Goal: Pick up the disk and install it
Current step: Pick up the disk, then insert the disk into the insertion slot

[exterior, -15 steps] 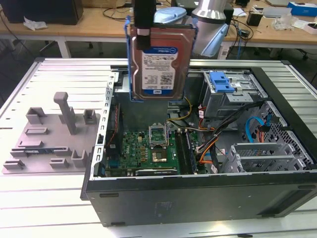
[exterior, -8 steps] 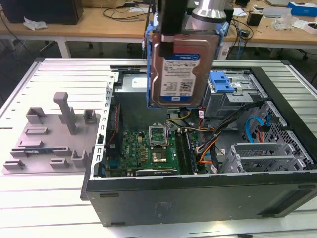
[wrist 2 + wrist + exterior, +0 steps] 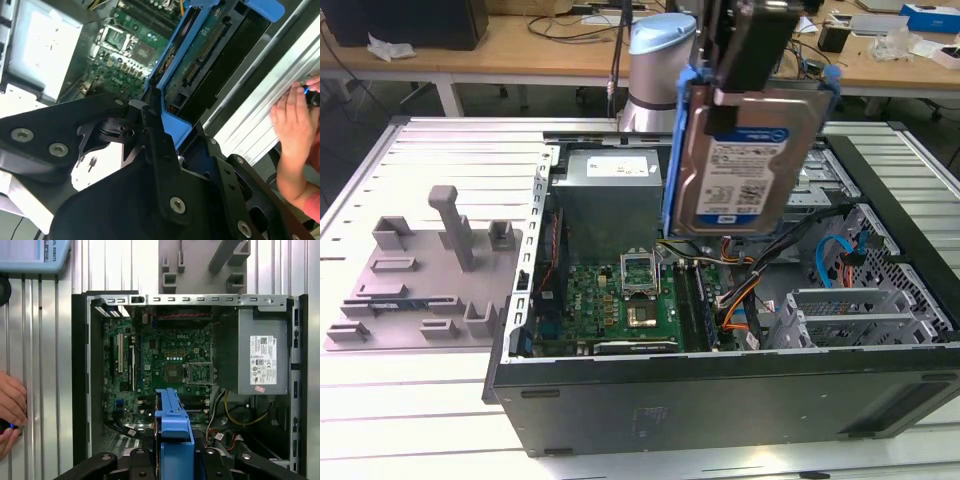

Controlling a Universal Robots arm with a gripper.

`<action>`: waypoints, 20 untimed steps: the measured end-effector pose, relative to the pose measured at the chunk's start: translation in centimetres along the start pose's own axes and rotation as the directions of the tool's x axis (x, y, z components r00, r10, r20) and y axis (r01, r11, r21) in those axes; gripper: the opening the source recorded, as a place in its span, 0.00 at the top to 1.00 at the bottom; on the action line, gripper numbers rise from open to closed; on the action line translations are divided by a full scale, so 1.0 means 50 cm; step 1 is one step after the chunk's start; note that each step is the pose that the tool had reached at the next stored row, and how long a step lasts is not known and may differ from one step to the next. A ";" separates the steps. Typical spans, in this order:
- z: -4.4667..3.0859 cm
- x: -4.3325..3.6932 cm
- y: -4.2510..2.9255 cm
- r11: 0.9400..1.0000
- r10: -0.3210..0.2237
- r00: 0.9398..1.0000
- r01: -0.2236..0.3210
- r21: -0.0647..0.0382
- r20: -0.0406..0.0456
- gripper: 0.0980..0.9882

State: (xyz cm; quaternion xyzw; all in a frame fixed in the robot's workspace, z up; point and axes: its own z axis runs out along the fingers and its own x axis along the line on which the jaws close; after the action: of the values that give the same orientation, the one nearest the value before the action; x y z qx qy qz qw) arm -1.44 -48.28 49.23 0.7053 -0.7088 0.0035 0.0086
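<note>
**disk held on edge above the open case**

the computer case [image 3: 720, 385] lies on its side on the slatted metal table [image 3: 430, 150] with its open face up, and its four walls rim the only way in. inside, the power supply [image 3: 610, 195] fills the far corner on the exterior view's left. the motherboard [image 3: 620, 300] lies flat on the floor nearer than it. the metal drive cage [image 3: 850, 310] stands on the exterior view's right, with loose cables [image 3: 740, 290] bunched between board and cage. the air over the opening is free. a grey fixture tray [image 3: 420, 270] sits on the table just beside the case, on the exterior view's left. in the first wrist view a person's hand [image 3: 10, 412] is at the table beside the case wall.

the disk [image 3: 745, 165] hangs above the case, clear of its rim, over the stretch between power supply and drive cage. it stands on edge, with its broad faces upright and its labelled face turned to the near side of the exterior view. its long axis seems to run up and down with a slight tilt (the high camera foreshortens it). in the first wrist view its blue carrier bracket [image 3: 172, 430] shows edge-on, as a narrow bar over the motherboard.

the gripper [image 3: 740, 92] comes down from above. its fingers [image 3: 162, 155] are pressed together on the disk's upper edge, pinching bracket and drive between them, and they touch nothing else.
</note>
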 end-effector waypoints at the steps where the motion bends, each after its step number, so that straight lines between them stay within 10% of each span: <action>1: 0.000 0.009 -0.014 1.000 0.000 1.000 0.000 0.000 0.000 0.70; 20: 0.000 0.017 -0.029 1.000 0.000 1.000 0.000 0.000 0.000 0.70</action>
State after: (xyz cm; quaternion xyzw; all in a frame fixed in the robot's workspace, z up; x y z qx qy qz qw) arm 0.00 -49.14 49.23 0.7053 -0.7088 0.0035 0.0086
